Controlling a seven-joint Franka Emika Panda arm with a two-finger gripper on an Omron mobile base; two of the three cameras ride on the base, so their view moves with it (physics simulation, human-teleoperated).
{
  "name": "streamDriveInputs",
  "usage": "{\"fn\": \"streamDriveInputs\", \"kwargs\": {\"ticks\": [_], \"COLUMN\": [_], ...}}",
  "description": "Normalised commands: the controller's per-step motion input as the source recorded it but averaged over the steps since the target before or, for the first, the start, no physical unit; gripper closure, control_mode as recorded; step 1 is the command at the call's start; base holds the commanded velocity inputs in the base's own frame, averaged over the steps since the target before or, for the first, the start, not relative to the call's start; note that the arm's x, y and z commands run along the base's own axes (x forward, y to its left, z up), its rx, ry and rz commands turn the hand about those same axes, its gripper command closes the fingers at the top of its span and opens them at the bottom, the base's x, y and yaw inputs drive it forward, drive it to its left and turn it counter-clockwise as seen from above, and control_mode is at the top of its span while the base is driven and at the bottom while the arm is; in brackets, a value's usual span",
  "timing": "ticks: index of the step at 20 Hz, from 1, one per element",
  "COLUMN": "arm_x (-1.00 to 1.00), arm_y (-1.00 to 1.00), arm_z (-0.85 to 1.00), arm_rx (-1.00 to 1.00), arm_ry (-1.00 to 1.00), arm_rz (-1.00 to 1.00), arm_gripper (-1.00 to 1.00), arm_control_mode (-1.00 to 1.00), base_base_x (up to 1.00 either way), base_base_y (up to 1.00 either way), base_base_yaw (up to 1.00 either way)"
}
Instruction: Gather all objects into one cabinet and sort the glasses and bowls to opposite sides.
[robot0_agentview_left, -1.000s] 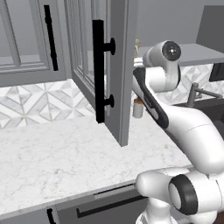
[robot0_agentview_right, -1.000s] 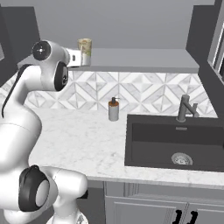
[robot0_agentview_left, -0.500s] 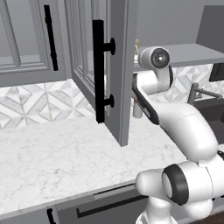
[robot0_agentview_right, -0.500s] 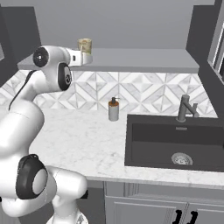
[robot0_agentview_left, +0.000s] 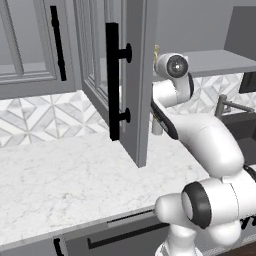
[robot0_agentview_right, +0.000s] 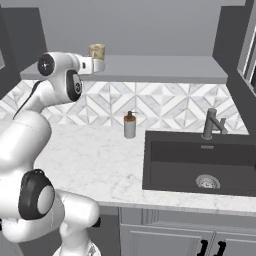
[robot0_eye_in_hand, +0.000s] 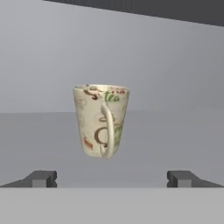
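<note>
Base views flank arm, sharing shelf (robot0_agentview_right: 160, 67), hand view faces cup (robot0_eye_in_hand: 101, 121) closely

Kitchen: sink (robot0_agentview_right: 200, 165), faucet (robot0_agentview_right: 211, 123), marble counter (robot0_agentview_left: 65, 175), cabinets (robot0_agentview_left: 30, 50).

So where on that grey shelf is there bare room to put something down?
The grey shelf is bare from the beige cup rightward to the dark wall. The left end is crowded: the open fingers face the cup there.
</note>
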Motion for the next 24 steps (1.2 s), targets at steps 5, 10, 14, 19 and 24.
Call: {"fn": "streamDriveInputs", "kwargs": {"ticks": [5,10,14,19,24], "arm_x": [0.31,0.27,0.27,0.05,0.02], "arm_y": [-0.02,0.0,0.0,0.0,0.0], "arm_z": [0.37,0.09,0.0,0.0,-0.05], "arm_rx": [0.0,0.0,0.0,0.0,0.0], "arm_ry": [0.1,0.18,0.13,0.05,0.01], "arm_rz": [0.0,0.0,0.0,0.0,0.0], "arm_gripper": [-1.0,-1.0,-1.0,-1.0,-1.0], "arm_control_mode": [-1.0,-1.0,-1.0,-1.0,-1.0], "base_base_x": [0.0,0.0,0.0,0.0,0.0], "base_base_y": [0.0,0.0,0.0,0.0,0.0], "base_base_yaw": [0.0,0.0,0.0,0.0,0.0]}}
